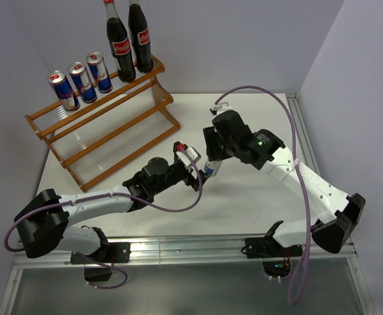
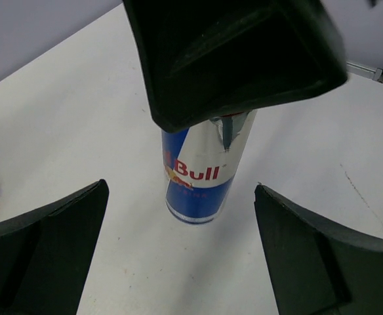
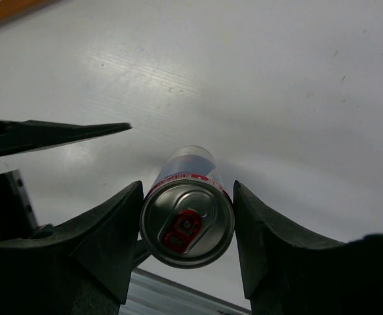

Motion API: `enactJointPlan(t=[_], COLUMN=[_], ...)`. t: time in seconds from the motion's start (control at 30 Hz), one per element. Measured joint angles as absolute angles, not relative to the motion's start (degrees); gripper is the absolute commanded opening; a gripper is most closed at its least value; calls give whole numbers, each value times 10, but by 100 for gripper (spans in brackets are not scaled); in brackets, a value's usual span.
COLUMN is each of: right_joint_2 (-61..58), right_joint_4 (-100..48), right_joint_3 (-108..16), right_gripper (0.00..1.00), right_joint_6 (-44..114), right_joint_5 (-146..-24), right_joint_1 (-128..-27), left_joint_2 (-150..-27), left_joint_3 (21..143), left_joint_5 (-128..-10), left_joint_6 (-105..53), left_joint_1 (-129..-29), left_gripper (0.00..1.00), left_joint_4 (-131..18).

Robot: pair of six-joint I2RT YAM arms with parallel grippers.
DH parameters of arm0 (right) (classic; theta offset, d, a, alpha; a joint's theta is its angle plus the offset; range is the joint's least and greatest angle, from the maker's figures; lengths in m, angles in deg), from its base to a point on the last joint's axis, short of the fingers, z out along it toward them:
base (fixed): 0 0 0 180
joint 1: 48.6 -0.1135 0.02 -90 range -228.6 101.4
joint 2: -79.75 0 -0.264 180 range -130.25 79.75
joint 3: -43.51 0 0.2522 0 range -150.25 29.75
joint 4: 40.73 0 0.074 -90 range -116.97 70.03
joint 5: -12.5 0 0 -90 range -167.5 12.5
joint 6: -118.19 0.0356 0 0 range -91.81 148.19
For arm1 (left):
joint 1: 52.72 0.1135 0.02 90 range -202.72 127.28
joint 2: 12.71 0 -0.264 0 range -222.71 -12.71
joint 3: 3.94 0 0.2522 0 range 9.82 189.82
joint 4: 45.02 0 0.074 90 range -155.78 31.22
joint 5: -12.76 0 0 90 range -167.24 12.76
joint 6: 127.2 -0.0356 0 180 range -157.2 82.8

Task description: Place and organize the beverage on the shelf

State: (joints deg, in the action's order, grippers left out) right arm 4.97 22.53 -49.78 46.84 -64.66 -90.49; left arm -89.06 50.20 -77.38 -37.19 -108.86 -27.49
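Right pincer (image 3: pixel 187 211) grips the upright energy-drink can (image 2: pixel 198 177) above the table's (image 1: pixel 257 203) middle; left pincer (image 2: pixel 181 191) gapes wide and empty beside it.

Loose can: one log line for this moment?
right claw: shut on can, upright above table | left claw: open, facing can | shelf: three cans, two bottles on top tier
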Motion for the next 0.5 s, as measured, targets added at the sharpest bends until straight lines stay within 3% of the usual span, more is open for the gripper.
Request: enactJointPlan(t=[0.37,0.47,0.5], right_joint_2=[46,41,38], right_joint_4=[264,269,272], right_joint_3=[-562,-571,-574], right_gripper=[24,24,24], right_joint_6=[484,488,488], right_joint_5=[-617,-608,-605], right_joint_1=[-1002,-1009,-1011], left_joint_2=[-891,-890,-890], left_joint_3=[467,467,467], left_joint_5=[-840,-855,-859], left_joint_6=[-398,-399,-400], left_joint_1=[-1121,-1124,-1125], left_gripper=[99,91,84], left_joint_4=[-210,-201,-200])
